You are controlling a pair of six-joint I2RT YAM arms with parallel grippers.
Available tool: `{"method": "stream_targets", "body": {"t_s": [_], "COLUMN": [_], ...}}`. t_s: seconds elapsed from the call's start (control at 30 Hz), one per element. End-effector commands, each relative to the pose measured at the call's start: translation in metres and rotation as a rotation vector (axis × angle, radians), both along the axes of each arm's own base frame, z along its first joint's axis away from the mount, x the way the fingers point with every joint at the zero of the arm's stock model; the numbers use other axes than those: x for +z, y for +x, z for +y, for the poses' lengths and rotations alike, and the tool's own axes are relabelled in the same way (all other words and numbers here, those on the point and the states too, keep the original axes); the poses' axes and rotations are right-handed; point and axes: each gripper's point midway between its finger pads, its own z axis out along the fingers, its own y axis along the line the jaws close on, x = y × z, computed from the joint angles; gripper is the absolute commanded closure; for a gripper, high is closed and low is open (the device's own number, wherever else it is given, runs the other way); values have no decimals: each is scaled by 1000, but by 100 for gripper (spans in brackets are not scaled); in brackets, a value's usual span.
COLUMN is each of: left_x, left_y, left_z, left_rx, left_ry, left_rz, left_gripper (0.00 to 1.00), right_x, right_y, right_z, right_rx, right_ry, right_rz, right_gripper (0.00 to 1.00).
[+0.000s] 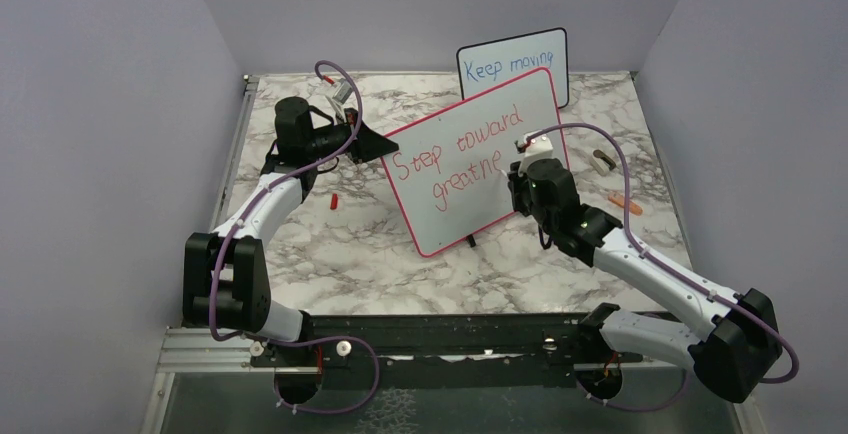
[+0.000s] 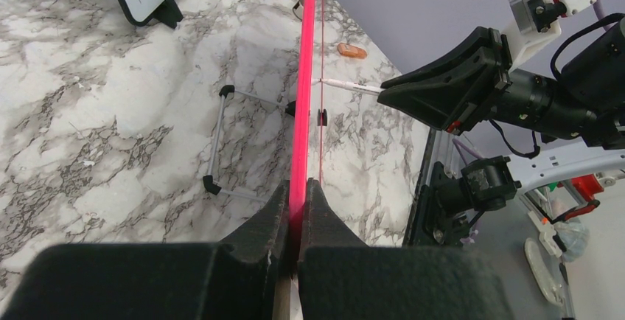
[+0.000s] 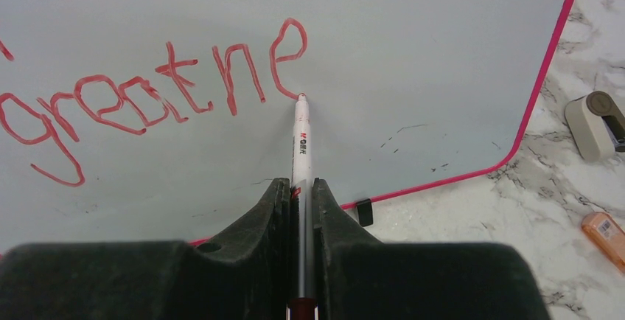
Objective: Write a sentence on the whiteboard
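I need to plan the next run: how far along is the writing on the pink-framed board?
Done: "Step toward" fills the top line of the whiteboard. In hand: the second line reads "greatne"; the right gripper holds the marker with its tip at the last e, while the left gripper clamps the pink frame. Left: the word looks unfinished, so probably a few letters.

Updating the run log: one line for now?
left gripper shut on whiteboard edge | right gripper shut on marker, tip on whiteboard | sentence unfinished
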Motion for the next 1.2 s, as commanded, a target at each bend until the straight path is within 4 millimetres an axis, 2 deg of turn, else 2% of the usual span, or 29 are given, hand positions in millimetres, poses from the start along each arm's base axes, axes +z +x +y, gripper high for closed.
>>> {"method": "stream_targets", "body": {"t_s": [0.0,0.5,1.17], "left_x": [-24,-23,-23], "left_y": [0,0,-1], "left_z": [0,0,-1], "left_rx": [4,3,-3], "left_ry": [35,34,34], "left_rz": [66,62,62], "left_gripper": [100,100,100], "right_x": [13,42,40], "right_y": [6,11,30], "right_z": [-8,-13,-8], "right_rx": [-60,-79,-56], "right_ry": [25,95,126], "right_rz": [-60,-141,-143], "right_gripper": [100,100,100]}}
